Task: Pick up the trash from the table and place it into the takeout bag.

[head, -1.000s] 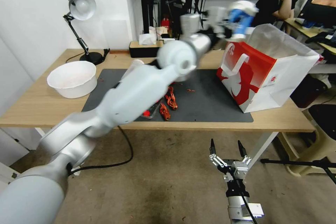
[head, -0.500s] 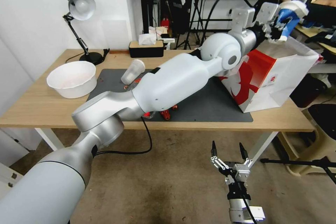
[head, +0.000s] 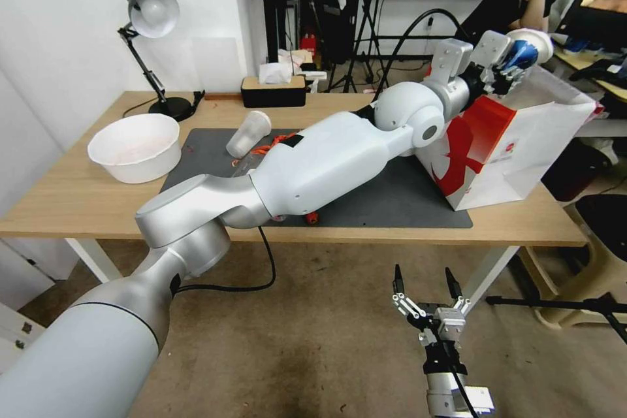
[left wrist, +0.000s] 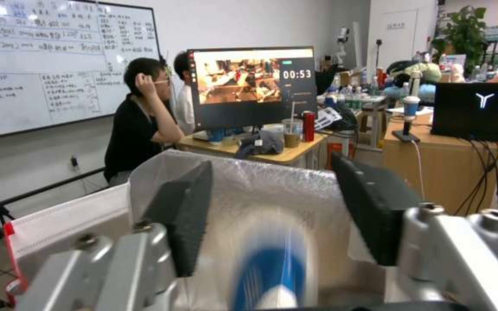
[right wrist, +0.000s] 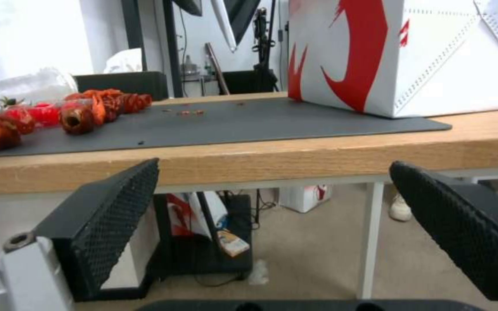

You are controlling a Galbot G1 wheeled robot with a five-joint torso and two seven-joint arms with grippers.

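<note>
My left arm stretches across the table to the red and white takeout bag. The left gripper hangs over the bag's mouth. In the left wrist view this gripper is open, and the blue white-lidded cup is a blur between and beyond its pads, against the silvery lining, touching neither pad. The cup sits just past the fingers in the head view. A translucent plastic cup lies on the dark mat. My right gripper hangs open below the table's front edge.
A pale bowl stands at the table's left end. Red shell scraps lie on the mat near the front edge. A desk lamp and a black tissue box stand at the back. A cable hangs under the table.
The left gripper carried the blue cup right to the bag, then dropped slightly toward its mouth. The cup now blurs between open fingers. The right arm has stayed put.
</note>
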